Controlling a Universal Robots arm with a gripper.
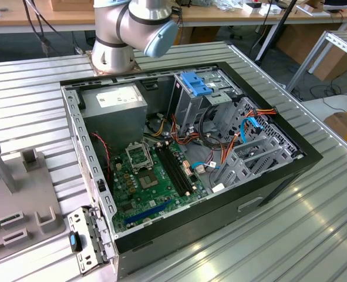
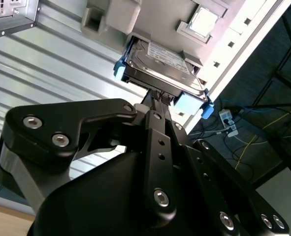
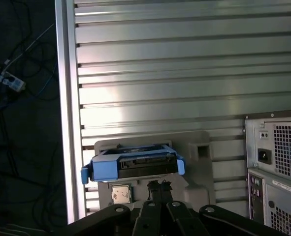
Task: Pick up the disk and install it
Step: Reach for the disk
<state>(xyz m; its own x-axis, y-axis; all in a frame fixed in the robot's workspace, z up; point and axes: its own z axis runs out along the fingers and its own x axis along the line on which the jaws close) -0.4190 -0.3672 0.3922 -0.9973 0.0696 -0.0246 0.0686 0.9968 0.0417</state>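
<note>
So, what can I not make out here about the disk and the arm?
- Contact between gripper and disk: both wrist views, hidden by the gripper's own body.
- Disk's underside: first wrist view, covered by the grey holder.
- Arm: exterior view, cut off by the top edge.
- Inside of the drive cage: exterior view, hidden by its walls.

Ribbed aluminium surface (image 1: 32, 94) with bright light glare on the slats. In the exterior view, wooden desks (image 1: 56, 19) run along the back, with dark floor (image 1: 20, 47) in between. A grey metal frame (image 1: 337, 44) and a cardboard box (image 1: 346, 126) are at the exterior view's right. In the first wrist view, loose cables (image 3: 22, 54) and a power strip (image 3: 7, 78) lie on dim floor beside the surface edge.
</note>
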